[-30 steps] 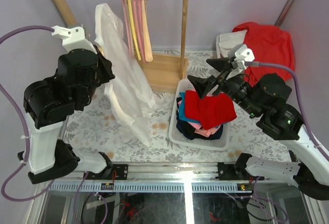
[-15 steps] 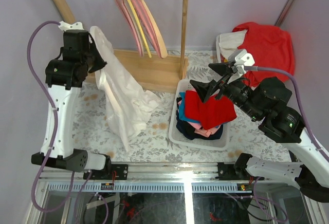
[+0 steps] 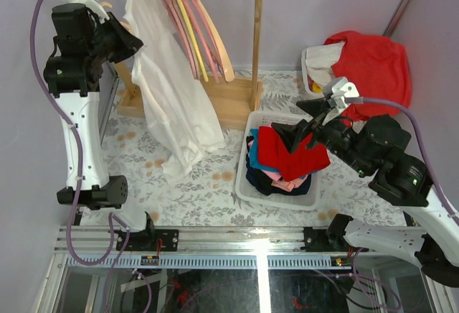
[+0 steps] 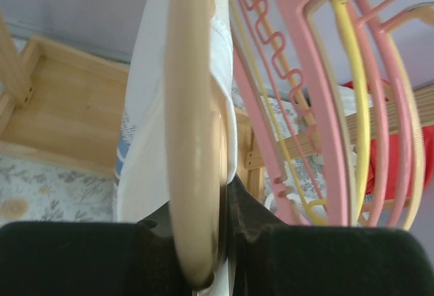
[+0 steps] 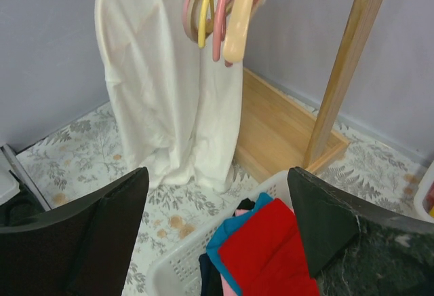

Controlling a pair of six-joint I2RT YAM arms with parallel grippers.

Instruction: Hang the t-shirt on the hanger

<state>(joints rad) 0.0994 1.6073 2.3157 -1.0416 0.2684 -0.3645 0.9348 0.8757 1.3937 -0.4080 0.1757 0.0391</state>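
The white t-shirt (image 3: 168, 90) hangs long from the top left of the wooden rack, and its lower end reaches the floral tabletop. It also shows in the right wrist view (image 5: 163, 85). My left gripper (image 3: 122, 40) is raised high at the back left, shut on the peach-beige hanger (image 4: 193, 140), with the shirt's cloth (image 4: 146, 140) draped over it. In the top view the hanger is mostly hidden by the shirt. My right gripper (image 3: 305, 123) hangs open and empty over the basket, its jaws wide apart in the right wrist view (image 5: 217, 228).
Pink and yellow hangers (image 3: 193, 26) hang on the rack's rail right of the shirt. The rack's post (image 3: 257, 40) and wooden base (image 3: 215, 101) stand behind. A white basket (image 3: 247, 184) holds red and navy clothes. A big red garment (image 3: 369, 62) lies at the back right.
My left arm has swung to the back left, carrying the shirt on its hanger toward the rail. The pink and yellow hangers have swung. My right gripper moved slightly right.
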